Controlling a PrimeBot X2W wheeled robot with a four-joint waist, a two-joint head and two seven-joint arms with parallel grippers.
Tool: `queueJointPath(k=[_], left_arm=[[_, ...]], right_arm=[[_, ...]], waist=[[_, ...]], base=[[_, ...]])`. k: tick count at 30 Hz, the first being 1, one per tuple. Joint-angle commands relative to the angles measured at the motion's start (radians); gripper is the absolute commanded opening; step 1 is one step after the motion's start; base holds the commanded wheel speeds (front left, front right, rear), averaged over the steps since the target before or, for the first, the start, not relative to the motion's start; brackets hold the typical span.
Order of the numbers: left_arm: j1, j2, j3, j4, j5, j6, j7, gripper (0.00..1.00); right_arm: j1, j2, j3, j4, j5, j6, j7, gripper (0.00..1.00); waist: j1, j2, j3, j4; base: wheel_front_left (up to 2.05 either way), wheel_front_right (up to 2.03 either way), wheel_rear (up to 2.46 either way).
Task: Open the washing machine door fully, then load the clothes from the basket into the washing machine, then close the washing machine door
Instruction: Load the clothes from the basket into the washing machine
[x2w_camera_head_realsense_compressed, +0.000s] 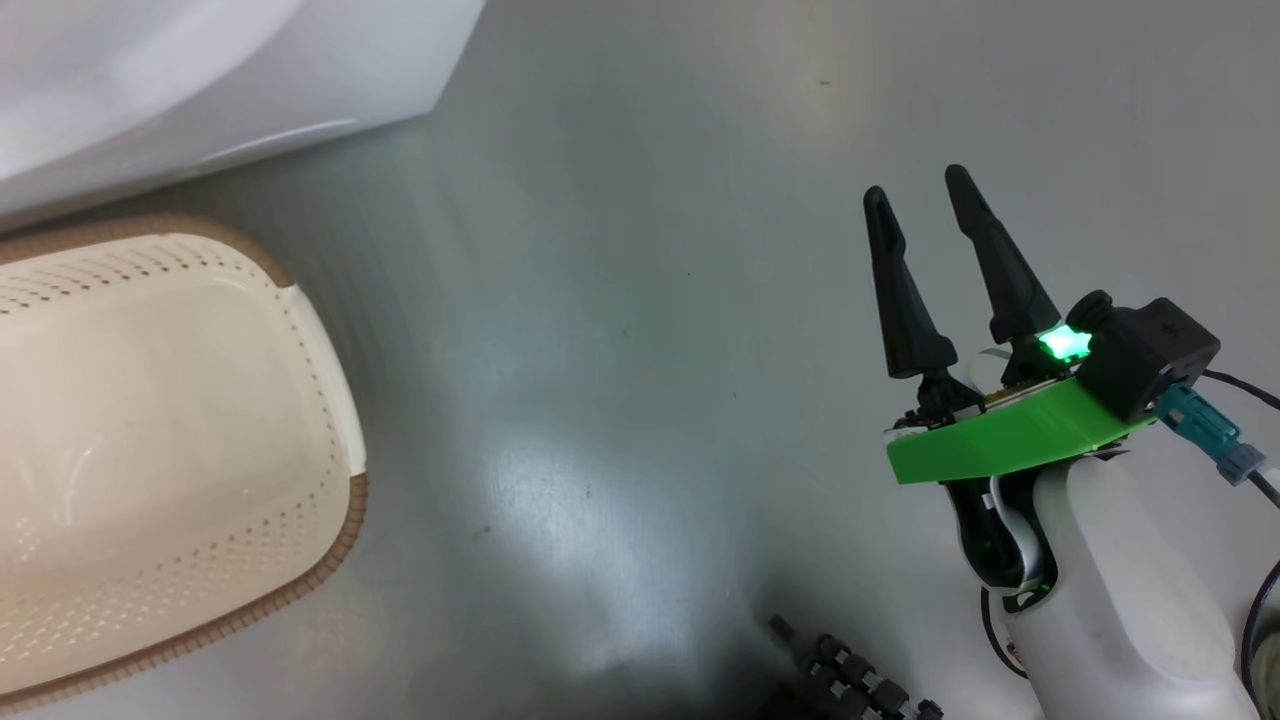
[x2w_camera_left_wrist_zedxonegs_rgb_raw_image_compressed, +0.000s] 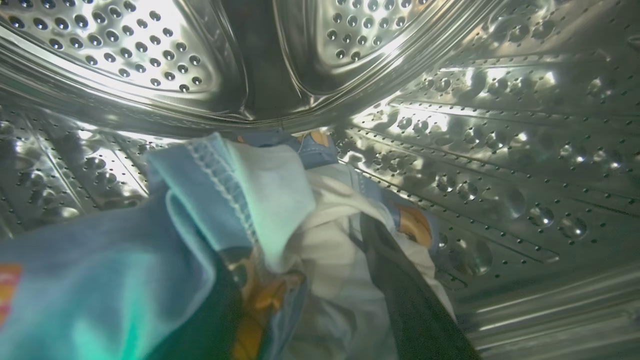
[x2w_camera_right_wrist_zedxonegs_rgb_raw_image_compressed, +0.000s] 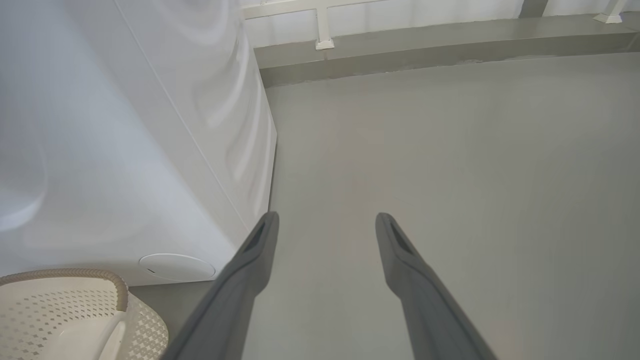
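Observation:
In the left wrist view my left gripper (x2w_camera_left_wrist_zedxonegs_rgb_raw_image_compressed: 300, 240) is inside the washing machine's perforated steel drum (x2w_camera_left_wrist_zedxonegs_rgb_raw_image_compressed: 500, 150). Its dark fingers (x2w_camera_left_wrist_zedxonegs_rgb_raw_image_compressed: 410, 300) stand apart, and the light-blue printed clothes (x2w_camera_left_wrist_zedxonegs_rgb_raw_image_compressed: 210, 200) lie loosely over and between them, whitish side up in the middle. The white washing machine (x2w_camera_head_realsense_compressed: 200, 80) fills the head view's top left corner, and the cream basket (x2w_camera_head_realsense_compressed: 335, 400) with its brown rim sits below it, its inside bare. My right gripper (x2w_camera_head_realsense_compressed: 917, 187) hangs open over the grey floor, right of the basket, holding nothing. The washing machine door is out of view.
In the right wrist view my right gripper (x2w_camera_right_wrist_zedxonegs_rgb_raw_image_compressed: 327, 217) points past the machine's white side (x2w_camera_right_wrist_zedxonegs_rgb_raw_image_compressed: 125, 150), near the basket (x2w_camera_right_wrist_zedxonegs_rgb_raw_image_compressed: 120, 295). A round cover (x2w_camera_right_wrist_zedxonegs_rgb_raw_image_compressed: 176, 266) sits low on the machine. A white rail (x2w_camera_right_wrist_zedxonegs_rgb_raw_image_compressed: 322, 30) lines the far wall. Black ribbed parts (x2w_camera_head_realsense_compressed: 850, 685) show at the bottom.

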Motion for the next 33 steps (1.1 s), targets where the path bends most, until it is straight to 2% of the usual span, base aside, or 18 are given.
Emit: queueJointPath(k=[1, 8, 14, 22, 28, 33], left_arm=[[-0.019, 0.047, -0.004, -0.008, -0.012, -0.003, 0.014, 1.0], [0.037, 0.036, -0.048, -0.017, -0.079, -0.004, -0.038, 1.0], [0.133, 0.047, -0.085, -0.03, -0.14, -0.004, -0.108, 1.0], [0.26, 0.034, -0.109, -0.057, -0.21, -0.004, -0.209, 1.0], [0.386, 0.012, -0.12, -0.061, -0.24, -0.004, -0.323, 1.0], [0.501, -0.016, -0.115, -0.086, -0.245, -0.004, -0.375, 1.0]], right_arm=[[0.009, -0.001, 0.02, -0.015, -0.008, 0.004, -0.008, 1.0], [0.0, 0.0, 0.021, 0.002, -0.008, 0.004, -0.008, 1.0], [-0.002, 0.0, 0.031, 0.025, -0.008, 0.004, -0.008, 1.0], [-0.001, -0.014, 0.04, 0.052, -0.002, 0.004, -0.008, 1.0], [0.012, -0.031, 0.049, 0.075, 0.011, 0.004, -0.008, 1.0], [0.032, -0.052, 0.052, 0.091, 0.023, 0.004, -0.008, 1.0]], waist=[[-0.0002, 0.0, -0.009, 0.009], [-0.0002, 0.0, -0.05, 0.04], [-0.0002, 0.0, -0.117, 0.068], [-0.0002, 0.0, -0.206, 0.116], [-0.0002, 0.0, -0.302, 0.157], [-0.0002, 0.0, -0.387, 0.189]], base=[[0.0, 0.0, 0.0], [0.0, 0.0, 0.0], [0.0, 0.0, 0.0], [0.0, 0.0, 0.0], [0.0, 0.0, 0.0], [0.0, 0.0, 0.0]])
